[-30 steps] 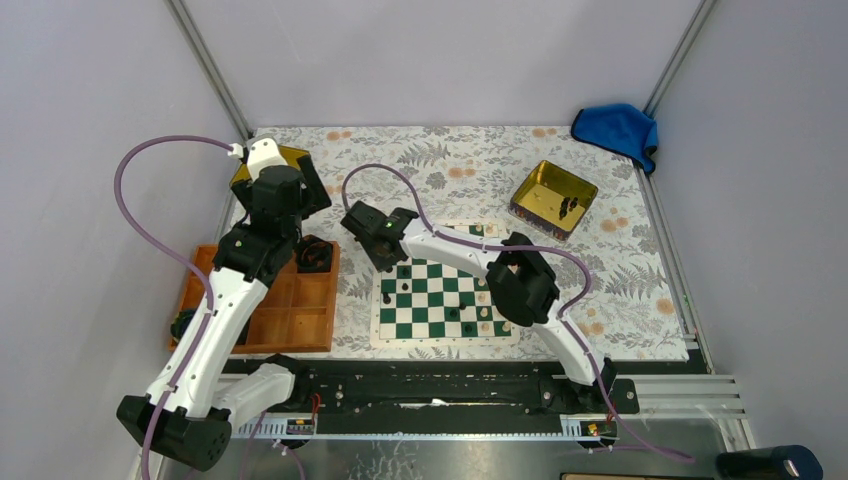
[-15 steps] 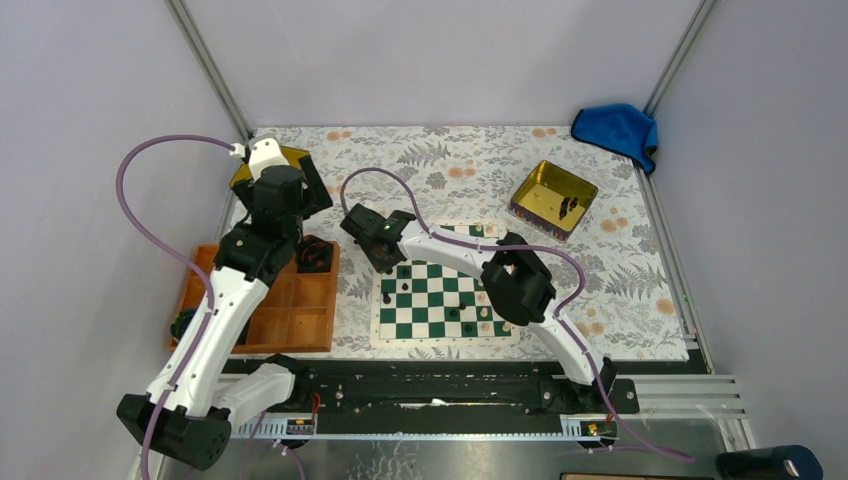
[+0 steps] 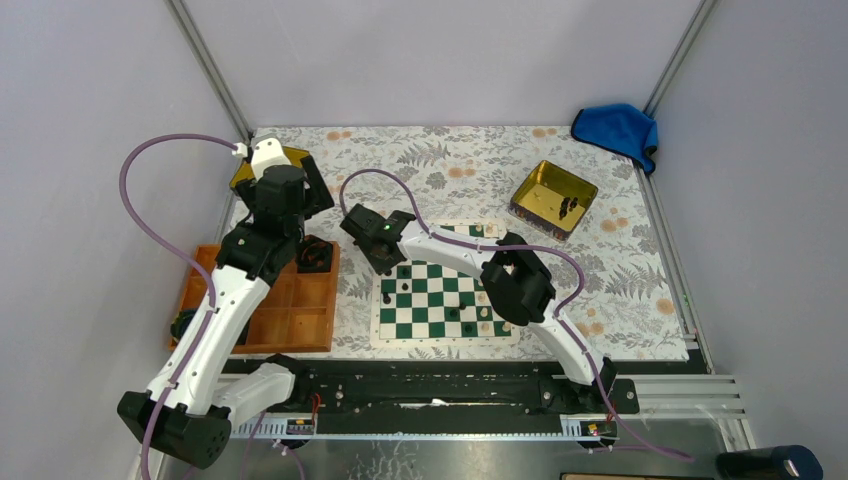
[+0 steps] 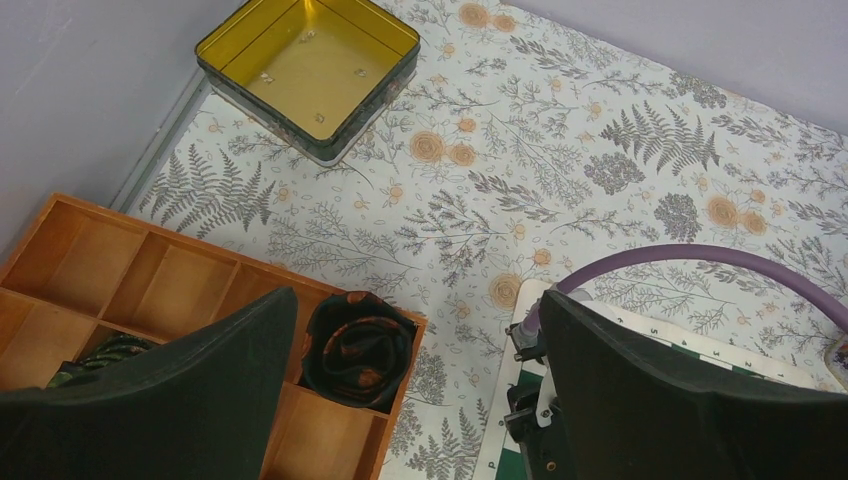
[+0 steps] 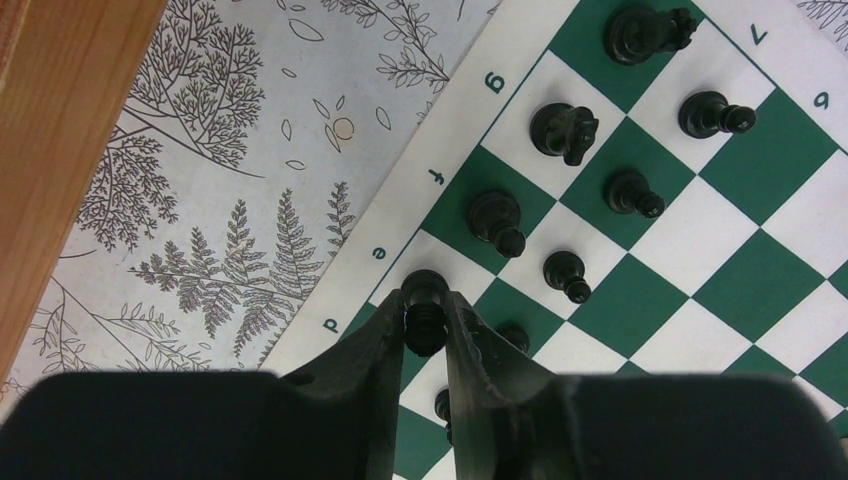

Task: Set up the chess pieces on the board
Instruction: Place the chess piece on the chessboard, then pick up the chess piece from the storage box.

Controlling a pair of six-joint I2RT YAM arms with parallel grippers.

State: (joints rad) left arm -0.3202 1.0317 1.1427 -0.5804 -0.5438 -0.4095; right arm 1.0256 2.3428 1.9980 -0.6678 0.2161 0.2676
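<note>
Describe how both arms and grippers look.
Both the left arm and right arm have white link shells, black joint housings and black bases. A purple cable loops along each. The left gripper and right gripper each have two black fingers.

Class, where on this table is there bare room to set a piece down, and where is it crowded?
Bare cloth lies between the left tin and right tin, and right of the board. Crowded: the board's left edge, where black pieces cluster and the right fingers grip one.
</note>
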